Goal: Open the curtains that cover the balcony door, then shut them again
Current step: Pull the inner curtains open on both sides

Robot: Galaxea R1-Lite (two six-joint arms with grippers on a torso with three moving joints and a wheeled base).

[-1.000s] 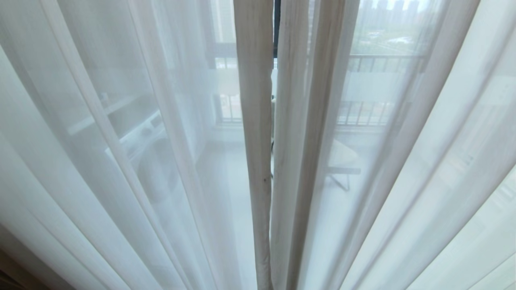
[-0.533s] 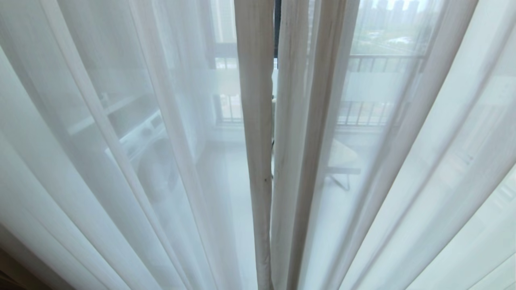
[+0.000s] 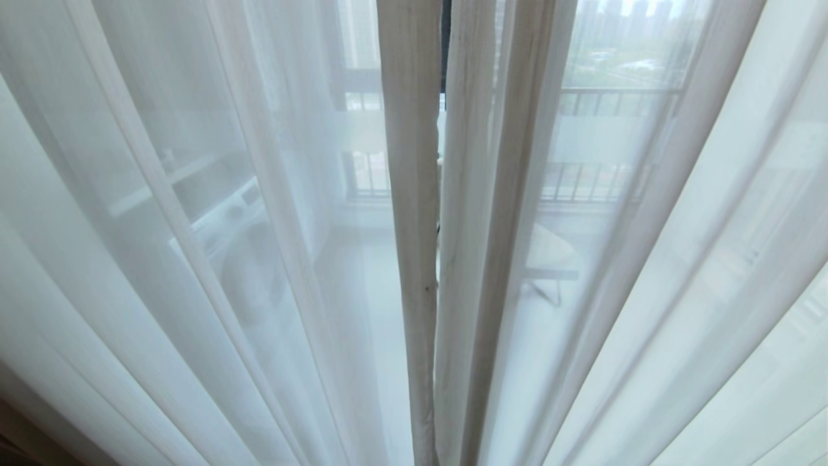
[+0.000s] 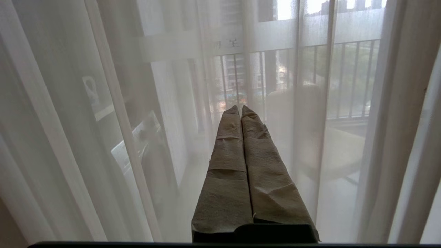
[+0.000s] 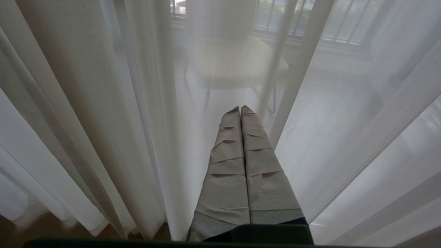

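The curtains (image 3: 414, 213) hang drawn across the whole head view — two sheer white panels whose doubled, more opaque hems meet at the centre line, running from twelve o'clock down to six. Behind the seam a dark strip at twelve o'clock is probably the frame of the balcony door (image 3: 444, 39); railing bars, a washing machine (image 3: 239, 246) at about nine o'clock and a chair (image 3: 550, 259) at three show dimly through the weave.

Neither arm is in the head view. Each wrist view shows its gripper pointing at the fabric: the left gripper (image 4: 240, 109) has its taped fingers pressed together, holding nothing, and the right gripper (image 5: 240, 109) is closed and empty likewise.

The cloth looks light, limp and slippery — it will fold and slide rather than push as a sheet. The thick centre hem seems the best hold: pinch it, then draw sideways slowly so the cloth follows without snagging.
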